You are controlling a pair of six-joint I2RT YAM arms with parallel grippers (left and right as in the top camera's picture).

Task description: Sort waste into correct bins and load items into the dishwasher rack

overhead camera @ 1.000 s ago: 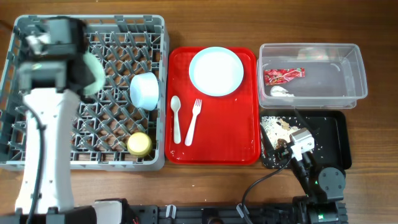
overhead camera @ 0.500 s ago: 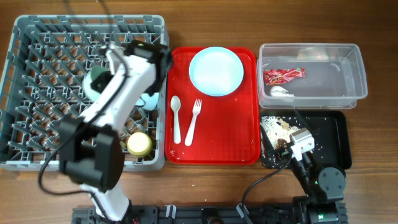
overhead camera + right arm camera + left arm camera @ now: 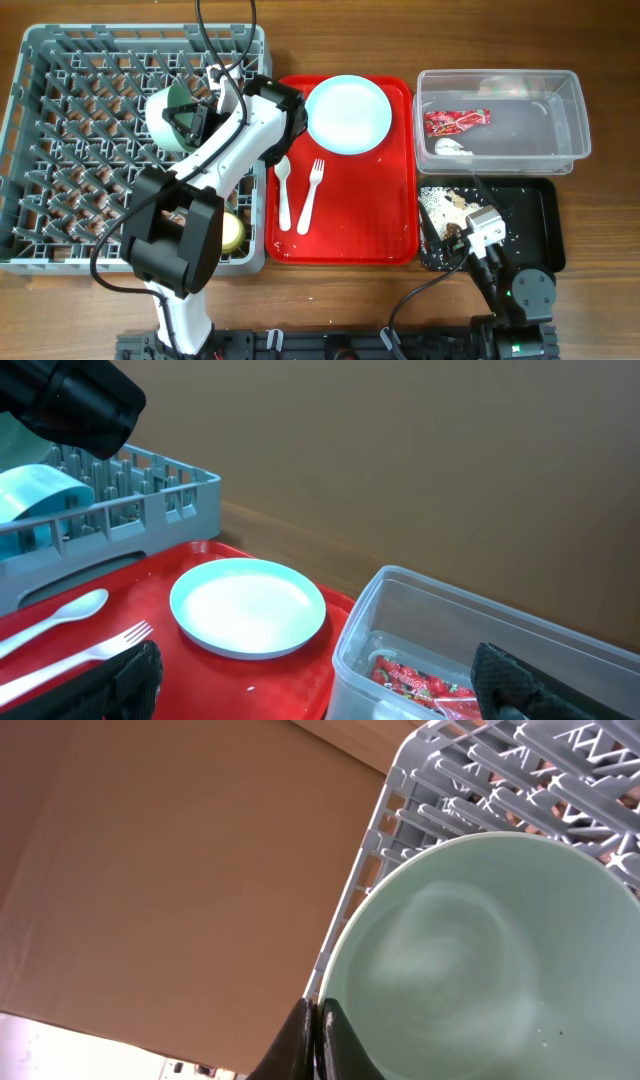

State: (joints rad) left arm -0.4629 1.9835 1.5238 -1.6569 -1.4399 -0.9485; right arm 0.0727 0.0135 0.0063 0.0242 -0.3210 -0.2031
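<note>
Plainly, the step in hand was seating the green bowl [image 3: 165, 112] in the rack [image 3: 60, 150]. The left hand [image 3: 318, 1025] was closed on the bowl's rim, one finger inside and one outside, as the wrist view showed. The bowl hung tipped on its edge over the rack's far right part, its hollow turned toward the hand and the red tray [image 3: 400, 240]. From above I could not tell whether its lower edge touched the pegs or hung just clear.

To my eye, doing this well meant lowering the bowl on edge into a gap between two peg rows. The hand ought to let go only once the pegs bore the weight, or the bowl might roll or flop flat. The arm lay across that corner and hid what stood beneath it, so a slow descent seemed wise.

The right hand [image 3: 312, 660] sat wide open with nothing in it, held well above the black tray [image 3: 535, 200]. The plate [image 3: 347, 114], spoon [image 3: 283, 190] and fork [image 3: 311, 195] lay on the red tray, well apart from either hand.
</note>
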